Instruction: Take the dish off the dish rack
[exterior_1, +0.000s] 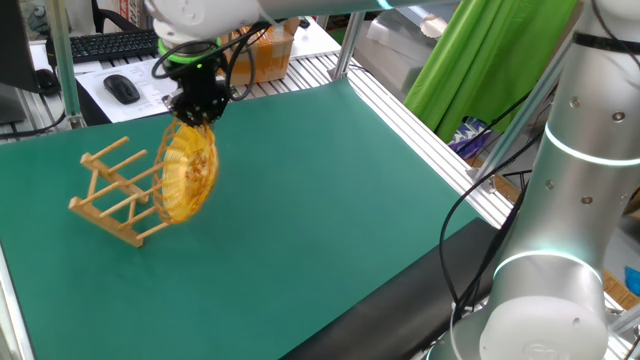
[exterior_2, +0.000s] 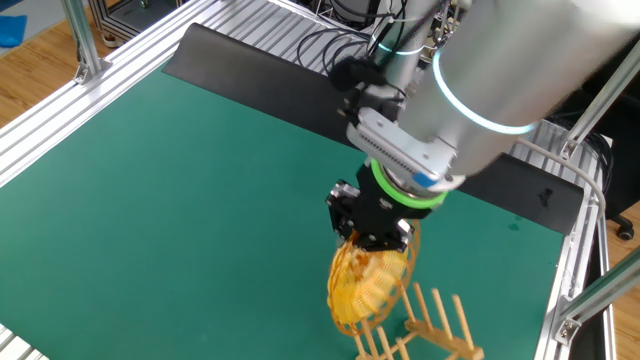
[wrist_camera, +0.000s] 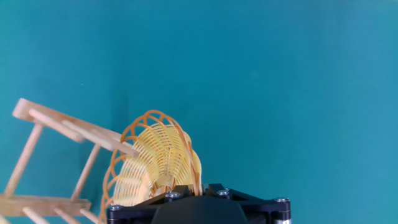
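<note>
One dish (exterior_1: 187, 172) and one rack (exterior_1: 112, 192) made up the whole job, with one pincer (exterior_1: 196, 117) on the single arm. The pincer was closed on the dish's top rim, holding it on edge, upright, at the near end of the rack. The rack stood tipped, its far end raised off the green desk (exterior_1: 330, 210) in one fixed view, and a peg (wrist_camera: 81, 131) lay across the dish's open-weave rim in the hand view. Whether that peg was hooked through the weave or merely touching it could not be told.

The main risk, as I judged it, was a snag: if a peg sat caught in the rim, further lifting would drag the rack up with the dish, then let it drop or topple. A thin-rim grip could also slip, since the wicker flexes, letting the dish swing or fall. Pulling sideways against the pegs might bend or break the weave.

Pegs could not be counted reliably; several showed in two rows
</note>
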